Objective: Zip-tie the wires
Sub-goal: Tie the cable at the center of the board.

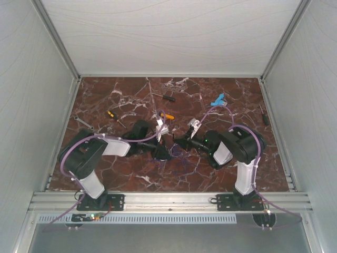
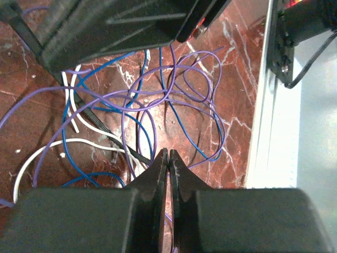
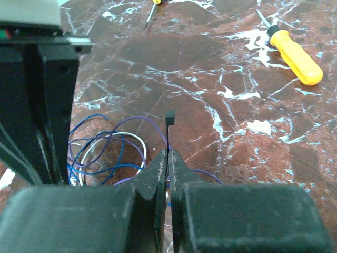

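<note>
The right gripper (image 3: pixel 168 158) is closed on a thin black zip tie (image 3: pixel 169 118). The strip stands upright out of the tips, with its head on top. The wires (image 3: pixel 105 147) lie flat on the table (image 3: pixel 221 68), to the left of these tips and a little ahead, in loose loops without one clear long axis. The left gripper (image 2: pixel 168 158) has its tips pressed together too; whether it pinches something I cannot tell. The loops spread directly ahead of it, so the left arm is nearer. I judge the zip tie must travel leftward around the loops. A yellow screwdriver (image 3: pixel 295 55) lies well apart, not in the way.
</note>
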Action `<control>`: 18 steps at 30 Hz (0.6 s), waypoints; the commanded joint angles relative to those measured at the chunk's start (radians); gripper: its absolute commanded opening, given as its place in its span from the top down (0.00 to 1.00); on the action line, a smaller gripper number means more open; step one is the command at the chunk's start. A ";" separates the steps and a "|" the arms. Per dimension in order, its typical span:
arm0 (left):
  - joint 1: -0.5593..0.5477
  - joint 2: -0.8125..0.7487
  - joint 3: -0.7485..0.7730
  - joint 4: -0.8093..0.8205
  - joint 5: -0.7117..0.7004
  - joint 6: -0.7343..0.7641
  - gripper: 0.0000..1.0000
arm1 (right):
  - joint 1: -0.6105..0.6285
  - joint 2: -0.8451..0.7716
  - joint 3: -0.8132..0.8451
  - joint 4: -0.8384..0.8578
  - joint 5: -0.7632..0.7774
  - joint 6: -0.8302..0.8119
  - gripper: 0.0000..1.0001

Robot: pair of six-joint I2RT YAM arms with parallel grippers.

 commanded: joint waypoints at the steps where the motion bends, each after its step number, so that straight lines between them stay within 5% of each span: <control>1: 0.019 0.021 0.085 -0.067 0.130 0.039 1.00 | 0.003 -0.034 0.000 0.178 -0.093 -0.089 1.00; 18: 0.019 0.042 0.085 -0.099 0.173 0.072 1.00 | 0.087 -0.040 -0.037 0.178 -0.077 -0.278 1.00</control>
